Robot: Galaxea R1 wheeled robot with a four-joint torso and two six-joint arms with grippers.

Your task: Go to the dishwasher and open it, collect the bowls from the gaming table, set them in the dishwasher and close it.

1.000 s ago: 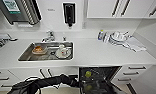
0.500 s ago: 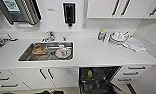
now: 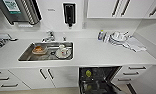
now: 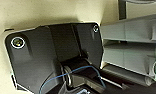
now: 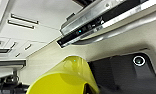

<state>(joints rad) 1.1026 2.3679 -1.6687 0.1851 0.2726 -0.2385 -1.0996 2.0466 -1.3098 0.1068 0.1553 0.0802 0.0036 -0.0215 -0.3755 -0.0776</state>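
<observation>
White counter [image 3: 99, 53] | dishwasher [image 3: 99, 80] open under its front edge | yellow bowl [image 5: 66, 80] by my right claw | both claws' grip: cannot tell

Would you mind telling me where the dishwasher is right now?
In the head view the dishwasher stands open under the white counter, right of the sink and between the white cabinet doors and a stack of drawers.

My left wrist plate [image 4: 54, 55] hangs over pale floor, a blue cable [image 4: 76, 71] looping across its joint. My right wrist plate [image 5: 126, 72] sits low.
</observation>
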